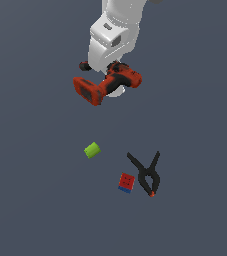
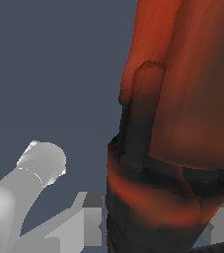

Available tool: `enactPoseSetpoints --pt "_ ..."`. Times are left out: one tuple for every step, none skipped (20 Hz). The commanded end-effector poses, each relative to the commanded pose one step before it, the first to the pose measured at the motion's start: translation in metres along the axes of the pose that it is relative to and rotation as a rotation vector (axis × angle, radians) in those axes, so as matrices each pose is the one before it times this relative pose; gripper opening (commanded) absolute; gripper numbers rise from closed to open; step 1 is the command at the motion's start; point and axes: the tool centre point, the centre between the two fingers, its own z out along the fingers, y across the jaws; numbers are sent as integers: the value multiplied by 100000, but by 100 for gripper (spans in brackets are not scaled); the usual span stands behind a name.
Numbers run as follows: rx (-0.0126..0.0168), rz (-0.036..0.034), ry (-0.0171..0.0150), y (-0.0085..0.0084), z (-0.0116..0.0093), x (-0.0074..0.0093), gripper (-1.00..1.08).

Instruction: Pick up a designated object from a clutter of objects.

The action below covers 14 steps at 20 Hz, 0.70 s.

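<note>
- Gripper [image 1: 116, 75]: sits at the drill's midsection in the exterior view, white wrist housing directly above it. Fingertips hidden behind the drill body there.
- Wrist view: grey finger [image 2: 86, 217] edges show on either side of the drill [image 2: 182, 113], pressed against its dark lower section. Reads as clamped on the drill.
- Drill in the exterior view [image 1: 107, 85]: orange-red and black, L-shaped, tilted. Blocky battery base points toward the exterior view's left and slightly down, the other end toward the exterior view's right.
- Drill is directly under the wrist, touching the gripper, in the upper middle of the exterior view. Cannot tell from these renders whether it touches the floor; a pale round patch shows just beneath it.
- Wrist view is mostly filled by the drill housing: red upper body, black band lower down. A pale grey cylindrical shape [image 2: 29, 183] lies beside it; cannot tell what it is.
- Rest of the clutter sits well apart from the drill, lower in the exterior view:
- Lime-green cylinder [image 1: 92, 150], nearest to the drill, lying on its side.
- Red-and-blue cube [image 1: 126, 182], lower and toward the exterior view's right.
- Black spring clamp [image 1: 147, 175], just beside the cube on its right, handles spread, red tip at the lower end.
- All on a flat dark grey-blue floor [image 1: 35, 200].
</note>
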Motion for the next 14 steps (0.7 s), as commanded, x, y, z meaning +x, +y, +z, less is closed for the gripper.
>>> enactPoseSetpoints --pt "-514 146 391 -643 -1782 -1135 -100" --pt "0 0 0 -204 -510 -355 -100" --pt "0 0 0 -183 -470 -325 -100" --pt "-26 24 -34 -175 -435 -286 -100" --pt "0 0 0 -145 -391 -266 -100" --pt "-27 23 -34 -138 -355 -227 -100" --pt "0 0 0 -109 -310 -209 -100" --pt "0 0 0 -92 -269 -180 -100" --pt "0 0 0 -77 -229 -152 -100" --pt "-39 29 -49 -80 -195 -107 -100" --pt "0 0 0 -47 -146 -96 -100" --pt "0 0 0 -33 -104 -69 -100" --pt "0 0 0 -20 -63 -41 -100" --pt "0 0 0 -7 -21 -14 -100"
